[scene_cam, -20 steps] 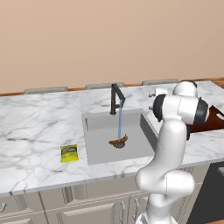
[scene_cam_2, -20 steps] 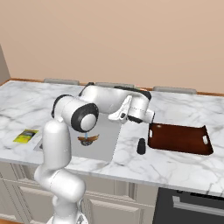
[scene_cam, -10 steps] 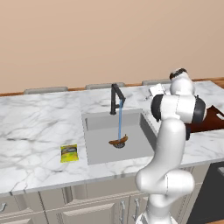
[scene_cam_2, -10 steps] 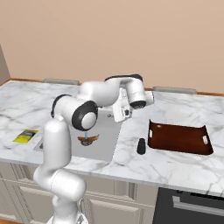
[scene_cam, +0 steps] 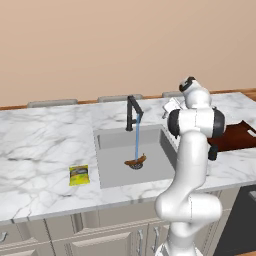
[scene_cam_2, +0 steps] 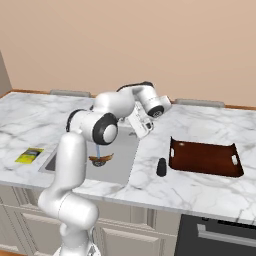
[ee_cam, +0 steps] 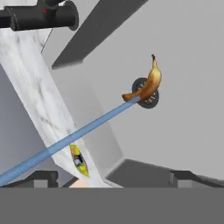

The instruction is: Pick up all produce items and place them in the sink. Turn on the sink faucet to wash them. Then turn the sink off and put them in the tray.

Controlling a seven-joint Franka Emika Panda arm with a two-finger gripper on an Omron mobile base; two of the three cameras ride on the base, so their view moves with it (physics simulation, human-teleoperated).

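The banana (scene_cam: 135, 161) lies across the round drain in the grey sink (scene_cam: 112, 170), and a blue stream of water from the black faucet (scene_cam: 132, 112) falls onto it. My gripper (scene_cam: 171, 105) hangs open and empty over the counter at the sink's back right corner, right of the faucet. The hand view looks down into the basin at the banana (ee_cam: 147, 86), with the faucet (ee_cam: 41, 16) at top left and the gripper (ee_cam: 114, 179) holding nothing. From the right, the gripper (scene_cam_2: 144, 128) hovers above the sink's (scene_cam_2: 125, 159) far edge, the banana (scene_cam_2: 101, 159) below it. The reddish-brown tray (scene_cam_2: 205, 158) sits empty to the right.
A flat yellow snack packet (scene_cam: 78, 175) lies on the marble counter left of the sink. A small dark upright object (scene_cam_2: 161, 167) stands between sink and tray. My own white arm rises in front of the sink's right side.
The wrist has lifted and turned, swinging the open gripper back toward the sink and faucet. Water keeps running and the banana has not moved.
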